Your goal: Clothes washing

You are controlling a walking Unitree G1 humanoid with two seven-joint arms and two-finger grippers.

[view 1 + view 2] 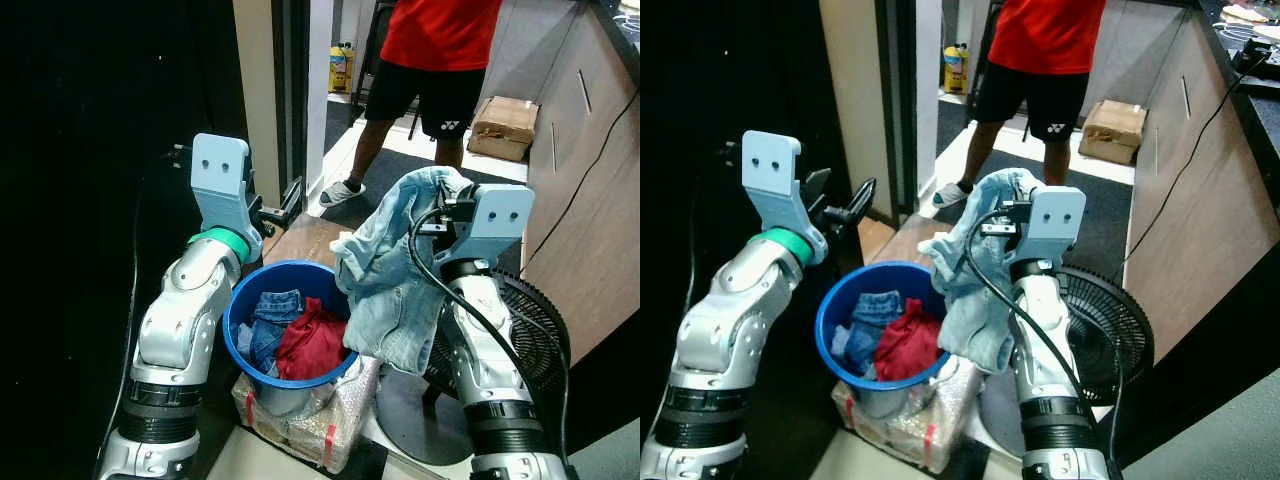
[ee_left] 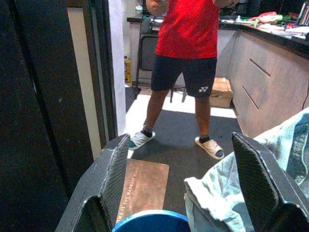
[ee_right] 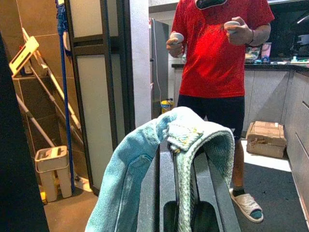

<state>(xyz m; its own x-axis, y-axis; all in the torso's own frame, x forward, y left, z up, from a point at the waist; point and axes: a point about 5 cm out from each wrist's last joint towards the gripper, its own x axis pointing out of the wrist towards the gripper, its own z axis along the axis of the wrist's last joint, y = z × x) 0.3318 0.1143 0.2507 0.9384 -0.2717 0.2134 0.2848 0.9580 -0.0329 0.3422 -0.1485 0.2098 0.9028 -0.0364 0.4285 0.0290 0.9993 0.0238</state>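
Note:
A blue round basket (image 1: pixel 238 303) stands on a bubble-wrapped bundle (image 1: pixel 330 425) on the floor before me. In it lie folded jeans (image 1: pixel 277 305) and a red garment (image 1: pixel 312 345). My right gripper (image 3: pixel 181 174) is shut on a light blue denim garment (image 1: pixel 385 290), which it holds raised just right of the basket; the cloth drapes over both fingers and hangs down past the rim. My left gripper (image 1: pixel 843 200) is open and holds nothing, lifted above the basket's far left side.
A person (image 1: pixel 435 50) in a red shirt and black shorts stands a few steps ahead in the passage. A black floor fan (image 1: pixel 530 330) sits at my right. Cabinets (image 1: pixel 590 180) line the right, with a cardboard box (image 1: pixel 505 125) beside them. Dark surface fills the left.

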